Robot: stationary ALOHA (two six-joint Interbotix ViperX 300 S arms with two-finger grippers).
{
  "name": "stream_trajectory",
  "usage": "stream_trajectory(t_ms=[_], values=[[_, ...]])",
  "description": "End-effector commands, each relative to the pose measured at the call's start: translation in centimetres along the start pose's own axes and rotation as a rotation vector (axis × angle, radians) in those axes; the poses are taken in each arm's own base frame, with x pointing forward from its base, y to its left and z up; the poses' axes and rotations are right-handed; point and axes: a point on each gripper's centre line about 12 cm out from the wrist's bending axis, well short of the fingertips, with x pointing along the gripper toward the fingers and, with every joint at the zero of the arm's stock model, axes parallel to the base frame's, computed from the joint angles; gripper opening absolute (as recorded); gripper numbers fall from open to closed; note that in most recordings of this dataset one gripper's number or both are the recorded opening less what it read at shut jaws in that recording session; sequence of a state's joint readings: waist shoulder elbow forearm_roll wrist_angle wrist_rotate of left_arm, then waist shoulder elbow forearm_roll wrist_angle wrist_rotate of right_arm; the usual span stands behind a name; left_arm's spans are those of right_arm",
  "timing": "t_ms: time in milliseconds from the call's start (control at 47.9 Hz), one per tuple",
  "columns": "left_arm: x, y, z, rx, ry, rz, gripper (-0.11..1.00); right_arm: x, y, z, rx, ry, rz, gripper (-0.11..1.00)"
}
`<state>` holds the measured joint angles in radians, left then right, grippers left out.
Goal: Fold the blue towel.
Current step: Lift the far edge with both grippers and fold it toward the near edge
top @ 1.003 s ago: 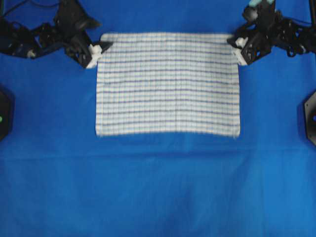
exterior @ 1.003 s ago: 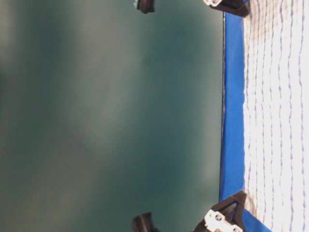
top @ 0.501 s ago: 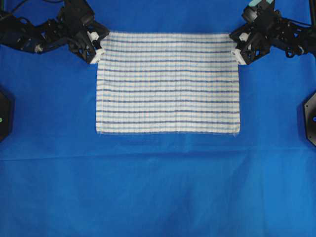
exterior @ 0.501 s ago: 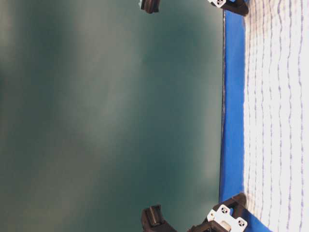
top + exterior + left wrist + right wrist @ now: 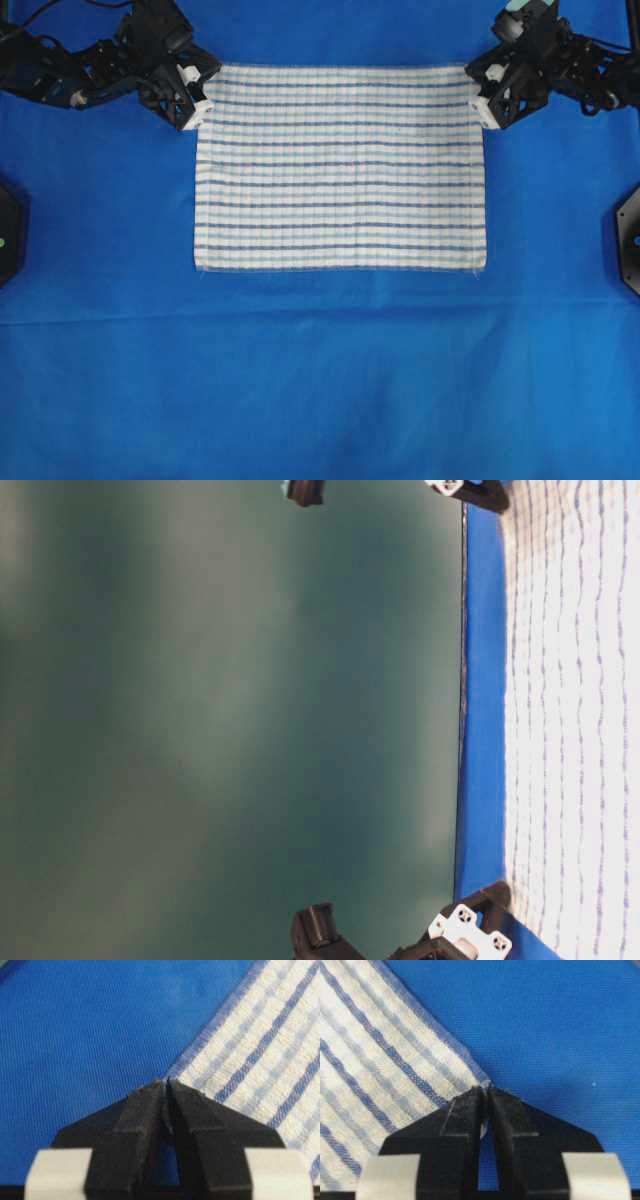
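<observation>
The blue towel [image 5: 340,165], white with thin dark and light blue stripes, lies flat and spread out on the solid blue sheet [image 5: 320,380]. My left gripper [image 5: 198,100] sits at its far left corner. In the left wrist view the gripper [image 5: 165,1081] is shut, with the towel's [image 5: 260,1050] hemmed corner pinched at the tips. My right gripper [image 5: 483,100] is at the far right corner. In the right wrist view the gripper [image 5: 486,1089] is shut, and a sliver of the towel [image 5: 375,1060] shows between the fingers. The towel [image 5: 570,730] looks flat in the table-level view.
The blue sheet covers the whole table. Black fixtures stand at the left edge [image 5: 8,235] and the right edge [image 5: 630,240]. Both arms reach in from the far corners. A dark green wall [image 5: 230,720] fills the table-level view behind the table.
Both grippers stood open at the towel's far corners a second ago and have since closed on them. The towel has stayed flat.
</observation>
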<state>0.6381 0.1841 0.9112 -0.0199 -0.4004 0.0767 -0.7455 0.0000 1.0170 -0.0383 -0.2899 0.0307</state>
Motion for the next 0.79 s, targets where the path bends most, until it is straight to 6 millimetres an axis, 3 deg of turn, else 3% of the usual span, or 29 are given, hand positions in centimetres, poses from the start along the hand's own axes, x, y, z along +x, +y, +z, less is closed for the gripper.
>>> stream_trajectory(t_ms=[0, 146, 334, 564, 773], values=[[-1.1, -0.1, 1.4, 0.004, -0.04, -0.002, 0.03, -1.2, -0.1, 1.9, 0.003, -0.06, -0.003, 0.07], [-2.6, -0.2, 3.1, 0.007, -0.079, -0.005, 0.03, -2.4, 0.0, 2.6, 0.002, -0.078, -0.001, 0.07], [-3.1, -0.6, 3.2, 0.014, -0.085, -0.014, 0.03, -3.1, 0.2, 2.4, 0.001, -0.081, 0.003, 0.07], [-3.8, -2.3, 3.1, 0.046, -0.074, -0.056, 0.03, -3.6, 0.8, 1.9, -0.004, -0.08, 0.019, 0.07], [-6.4, -4.4, 3.1, 0.085, -0.094, -0.114, 0.03, -5.6, 2.9, 0.8, -0.04, -0.066, 0.077, 0.07]])
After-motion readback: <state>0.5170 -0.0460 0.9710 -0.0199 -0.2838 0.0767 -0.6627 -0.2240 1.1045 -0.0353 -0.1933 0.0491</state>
